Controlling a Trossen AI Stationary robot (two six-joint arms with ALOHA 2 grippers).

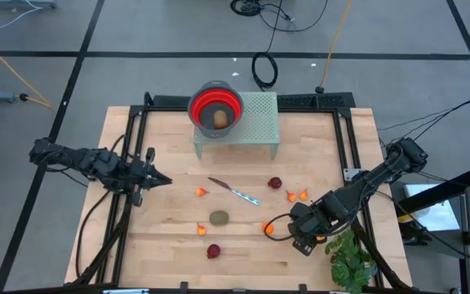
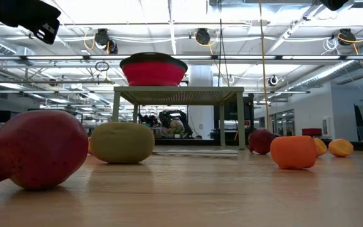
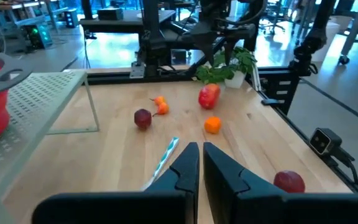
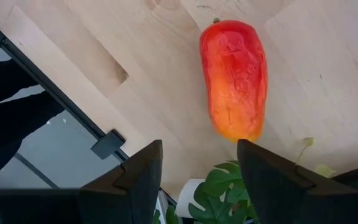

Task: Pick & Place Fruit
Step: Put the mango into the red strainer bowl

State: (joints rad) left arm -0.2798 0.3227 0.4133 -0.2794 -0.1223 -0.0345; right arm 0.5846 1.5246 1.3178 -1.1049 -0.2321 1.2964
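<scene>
Right gripper [image 4: 197,165] open, empty, beside the plant [image 1: 351,260]: centre jaws across long red-orange fruit [image 4: 235,79] before closing.

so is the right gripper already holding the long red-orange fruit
No, the right gripper is open, with the red-orange fruit lying on the table beyond its fingers.

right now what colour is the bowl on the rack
Red inside with a grey rim; the bowl shows best in the high view, sitting on the pale green rack.
</scene>
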